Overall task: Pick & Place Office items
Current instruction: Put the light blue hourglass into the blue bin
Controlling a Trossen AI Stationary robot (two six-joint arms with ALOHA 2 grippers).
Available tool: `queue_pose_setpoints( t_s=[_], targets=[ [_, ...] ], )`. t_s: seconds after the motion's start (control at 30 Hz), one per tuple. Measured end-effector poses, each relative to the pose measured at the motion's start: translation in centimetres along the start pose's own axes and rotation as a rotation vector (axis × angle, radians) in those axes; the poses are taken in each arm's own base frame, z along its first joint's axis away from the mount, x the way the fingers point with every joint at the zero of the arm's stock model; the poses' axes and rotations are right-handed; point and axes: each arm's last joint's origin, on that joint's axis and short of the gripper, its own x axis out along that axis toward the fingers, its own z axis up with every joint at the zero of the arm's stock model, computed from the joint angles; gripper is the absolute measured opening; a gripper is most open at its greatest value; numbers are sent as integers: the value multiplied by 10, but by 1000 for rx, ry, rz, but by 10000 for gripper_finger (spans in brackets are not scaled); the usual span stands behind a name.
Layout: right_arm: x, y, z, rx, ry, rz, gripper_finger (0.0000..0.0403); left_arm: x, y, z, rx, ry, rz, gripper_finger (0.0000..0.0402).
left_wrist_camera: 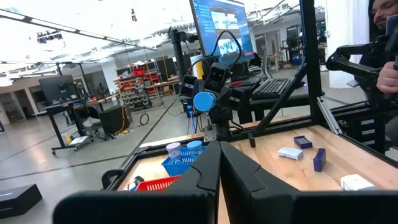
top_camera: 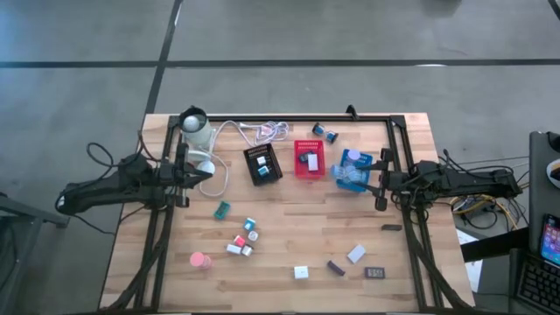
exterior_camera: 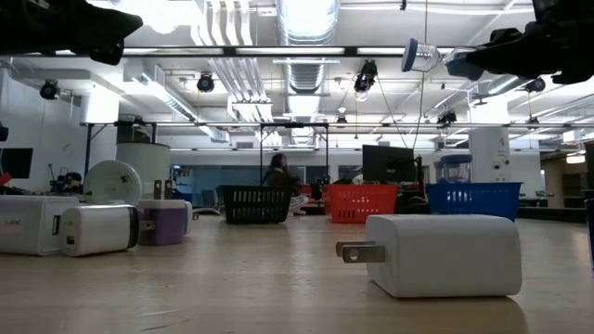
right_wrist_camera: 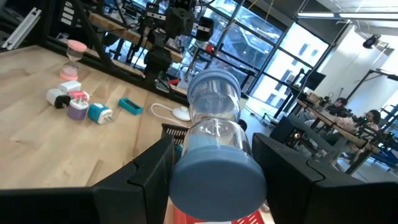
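Right gripper holds a blue hourglass lengthwise, apparently high over the blue tray, frame's right-centre.

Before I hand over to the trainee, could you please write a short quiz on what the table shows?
1. True or false: the left pincer is open.
2. What does the right pincer hold? A) a pink roll B) a blue roll C) a white block
3. Fill in: in the high view, the red tray stands between the black tray and the ___ one.
Key: 1 false, it is shut and empty. 2 B. 3 blue.
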Motion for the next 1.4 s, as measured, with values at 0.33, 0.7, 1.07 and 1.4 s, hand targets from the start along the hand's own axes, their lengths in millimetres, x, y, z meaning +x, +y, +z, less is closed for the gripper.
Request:
queue_pose_setpoints(
  t_s=[0.33, 0.7, 1.07, 1.4],
  targets=[
    [0, 0, 0, 4, -1, 0, 191, 0, 0, 0, 0, 0, 0, 12],
    [-2, -15, 25, 155, -42, -131, 191, 0, 0, 0, 0, 0, 0, 12],
    [5, -54, 91, 242, 336, -347, 191, 1, -1, -4, 0, 6, -2, 12],
    [7, -77, 144, 266, 685, -304, 191, 1, -1, -4, 0, 5, -2, 12]
  ],
)
